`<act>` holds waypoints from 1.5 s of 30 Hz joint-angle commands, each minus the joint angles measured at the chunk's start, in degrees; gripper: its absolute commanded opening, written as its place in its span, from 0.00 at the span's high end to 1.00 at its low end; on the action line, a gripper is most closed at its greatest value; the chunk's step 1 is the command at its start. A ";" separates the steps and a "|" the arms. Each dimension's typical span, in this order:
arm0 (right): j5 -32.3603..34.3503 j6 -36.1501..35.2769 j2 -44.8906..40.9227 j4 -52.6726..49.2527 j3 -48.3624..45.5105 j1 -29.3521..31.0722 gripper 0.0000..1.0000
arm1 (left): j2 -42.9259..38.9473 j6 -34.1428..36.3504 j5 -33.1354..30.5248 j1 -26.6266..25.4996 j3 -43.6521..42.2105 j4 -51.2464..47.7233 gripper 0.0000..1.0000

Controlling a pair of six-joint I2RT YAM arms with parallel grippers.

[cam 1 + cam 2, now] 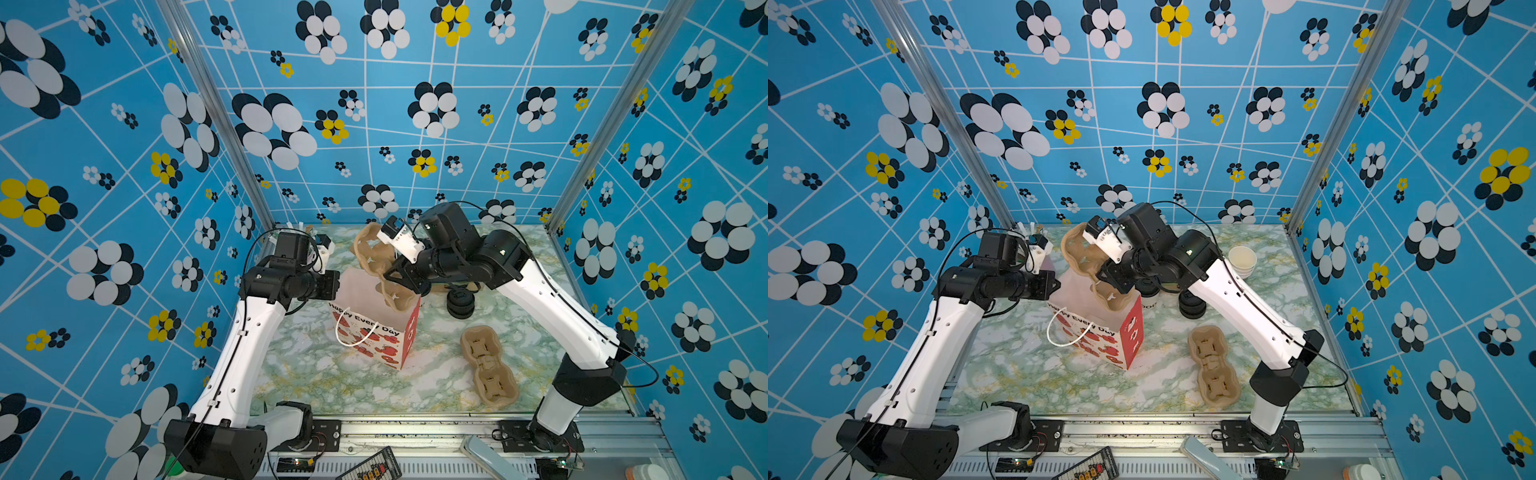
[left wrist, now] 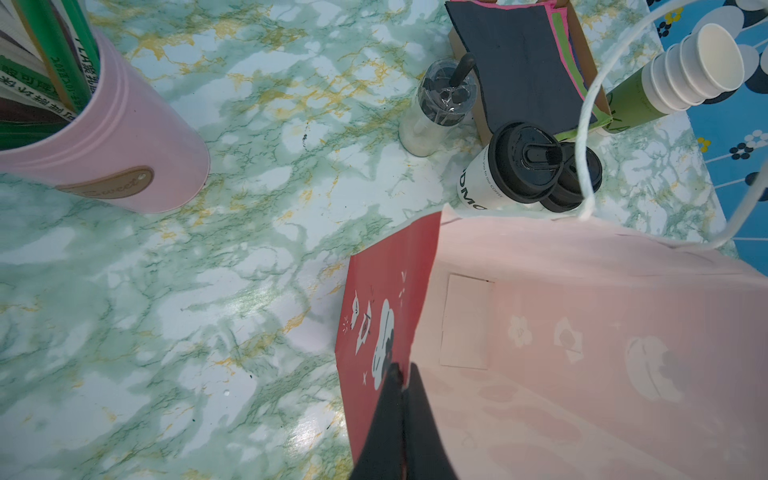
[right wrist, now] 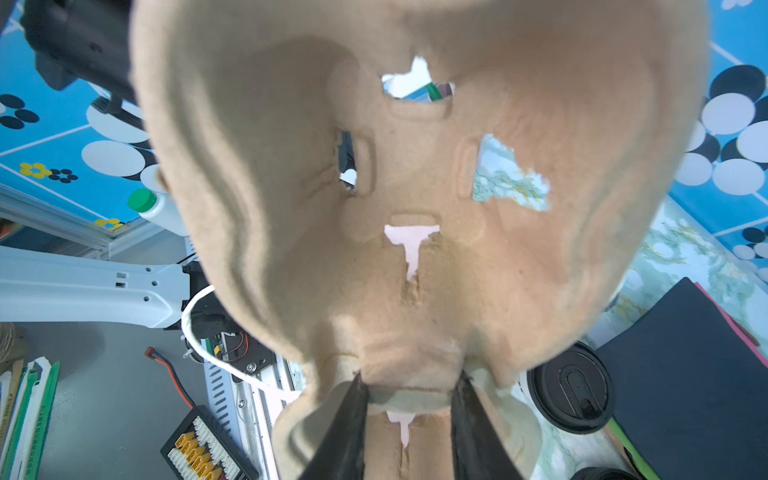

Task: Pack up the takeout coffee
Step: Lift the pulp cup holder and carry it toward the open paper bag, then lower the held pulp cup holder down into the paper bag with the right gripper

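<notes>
The takeout coffee point(image 2: 521, 164), a white paper cup with a black sip lid, stands on the table just behind the paper gift bag point(image 1: 374, 336). Its lid point(image 3: 571, 390) also shows in the right wrist view, and in a top view the cup point(image 1: 1148, 293) peeks out under the right arm. My left gripper point(image 2: 402, 372) is shut on the bag's upper edge, where the red side meets the pink inside. My right gripper point(image 3: 409, 386) is shut on a brown pulp cup carrier point(image 1: 376, 257). The carrier hangs tilted, its lower end dipping into the bag's mouth.
A second pulp carrier point(image 1: 488, 365) lies at the front right. A stack of black lids point(image 1: 459, 303) sits beside the coffee. Nested paper cups point(image 1: 1241, 259) stand at the back right. A pink straw holder point(image 2: 104, 137), a clear shaker point(image 2: 440, 104) and a dark napkin holder point(image 2: 519, 62) stand along the back.
</notes>
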 commanded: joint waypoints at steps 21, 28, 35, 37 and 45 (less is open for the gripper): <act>3.51 -3.48 4.86 3.88 -5.18 1.81 0.75 | -3.72 -0.07 4.11 2.67 -4.13 3.75 0.98; 6.41 -5.39 4.19 1.62 -8.70 2.88 0.75 | -4.36 0.09 4.21 3.66 -4.53 3.87 0.98; 7.80 -6.92 6.14 -1.05 -8.38 3.76 0.75 | -4.39 0.10 4.98 3.98 -4.94 4.33 0.98; 8.36 -7.13 7.09 -2.14 -7.54 3.97 0.75 | -4.37 0.10 5.16 4.03 -4.97 4.45 0.98; 10.82 -8.20 11.86 -7.30 -3.78 4.74 0.75 | -4.43 0.19 5.73 4.52 -5.07 4.58 0.98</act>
